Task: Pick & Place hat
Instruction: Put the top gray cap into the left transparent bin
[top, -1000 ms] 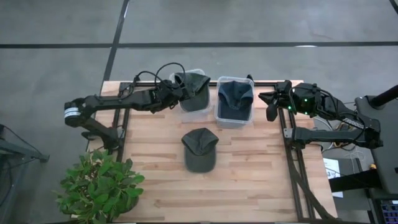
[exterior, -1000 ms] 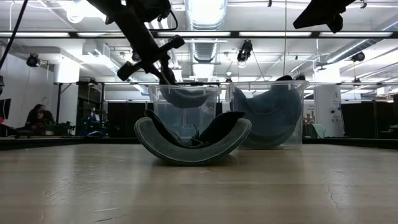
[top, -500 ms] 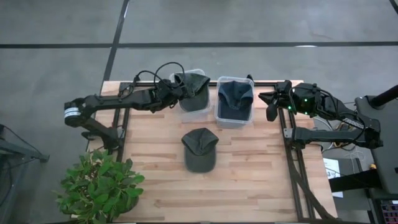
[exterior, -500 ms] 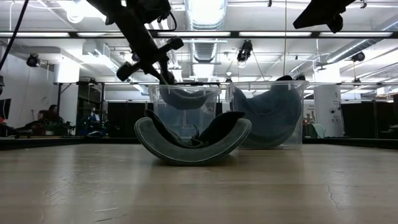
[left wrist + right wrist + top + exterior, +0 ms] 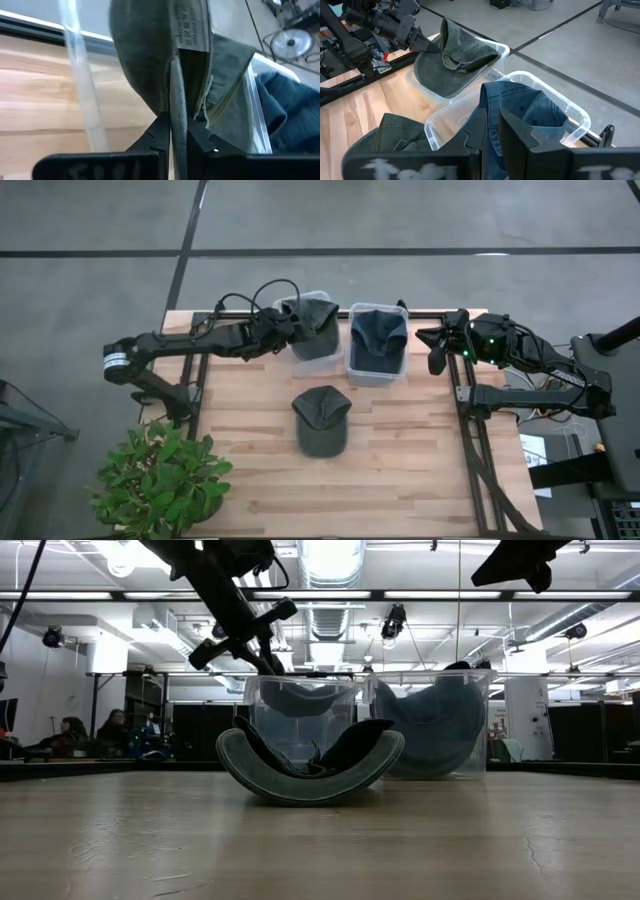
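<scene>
Left pincer clamped on olive-green fabric cap w/ clear plastic bin just below: lower slowly, centre over bin, release only once brim clears rim.

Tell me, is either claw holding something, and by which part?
The left claw pinches the olive-green hat by its edge over a clear bin. The right claw holds nothing.
</scene>
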`<state>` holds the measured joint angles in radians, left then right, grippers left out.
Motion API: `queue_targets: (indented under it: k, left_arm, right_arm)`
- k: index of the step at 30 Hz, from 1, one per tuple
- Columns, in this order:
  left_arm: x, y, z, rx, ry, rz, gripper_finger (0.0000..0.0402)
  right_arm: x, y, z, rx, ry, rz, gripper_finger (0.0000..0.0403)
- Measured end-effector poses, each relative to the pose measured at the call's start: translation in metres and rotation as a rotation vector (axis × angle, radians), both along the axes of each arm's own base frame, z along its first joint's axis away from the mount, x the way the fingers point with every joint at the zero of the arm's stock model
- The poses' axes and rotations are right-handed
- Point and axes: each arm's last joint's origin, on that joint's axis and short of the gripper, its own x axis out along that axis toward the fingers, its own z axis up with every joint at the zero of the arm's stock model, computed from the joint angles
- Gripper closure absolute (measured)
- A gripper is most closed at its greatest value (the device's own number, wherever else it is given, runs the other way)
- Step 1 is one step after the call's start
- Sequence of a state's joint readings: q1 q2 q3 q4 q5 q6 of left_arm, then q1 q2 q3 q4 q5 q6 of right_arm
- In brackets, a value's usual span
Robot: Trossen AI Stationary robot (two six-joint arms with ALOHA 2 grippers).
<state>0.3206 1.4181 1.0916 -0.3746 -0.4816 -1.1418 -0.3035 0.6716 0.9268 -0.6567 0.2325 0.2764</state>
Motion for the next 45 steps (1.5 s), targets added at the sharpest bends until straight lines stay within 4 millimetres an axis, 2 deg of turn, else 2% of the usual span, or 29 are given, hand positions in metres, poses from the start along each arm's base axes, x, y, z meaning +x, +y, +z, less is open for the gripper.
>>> queue_targets:
  k: [29,45]
  left_arm:
    - [0.0006,0.0011,-0.0009,0.008,0.073,-0.182,0.0369]
    - [-0.0035,0.0076,-0.0025,0.006,0.100,-0.157,0.0369]
  right_arm:
    - [0.0002,0.0001,0.0002,0.010,-0.009,0.001,0.0360]
    - [0.0003,0.0002,0.0002,0.011,-0.009,0.003,0.0360]
